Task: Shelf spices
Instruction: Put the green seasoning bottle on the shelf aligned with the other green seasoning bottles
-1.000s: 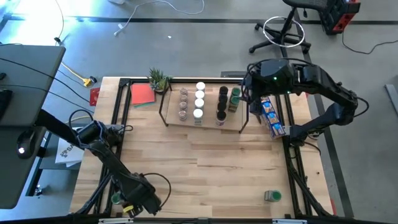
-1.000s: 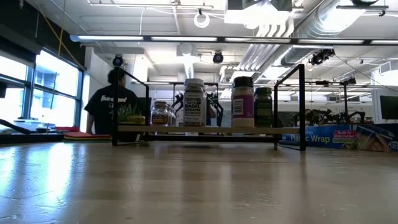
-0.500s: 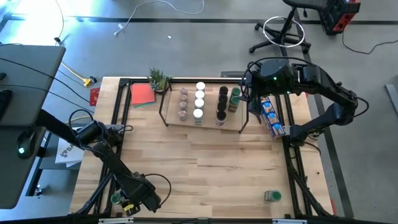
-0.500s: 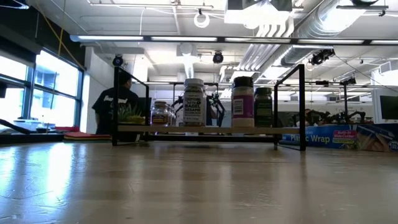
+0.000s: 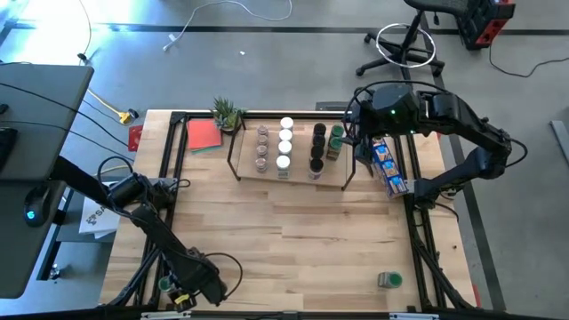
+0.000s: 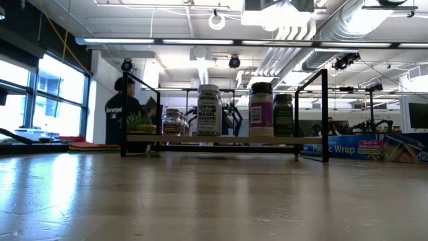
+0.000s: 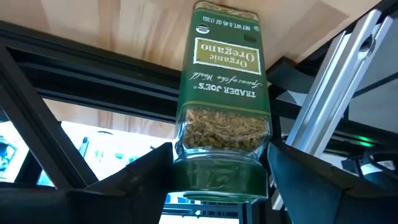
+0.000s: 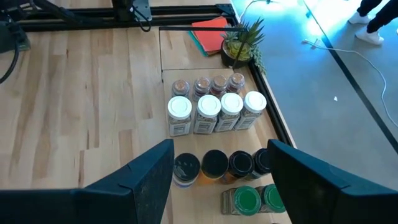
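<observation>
Green-lidded oregano jar [image 7: 222,106], sharp only at left wrist, sits between left end effector [image 7: 221,180] fingers.

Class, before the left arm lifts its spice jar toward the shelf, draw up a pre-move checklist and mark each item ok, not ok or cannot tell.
1. Oregano jar sits between the left gripper jaws: ok.
2. Jaws closed firmly on the jar: cannot tell.
3. Shelf shows a free spot for another jar: ok.
4. Right gripper open, above the shelf's jars, possibly in the way: not ok.
5. Loose green jar lies away from the path: ok.
</observation>
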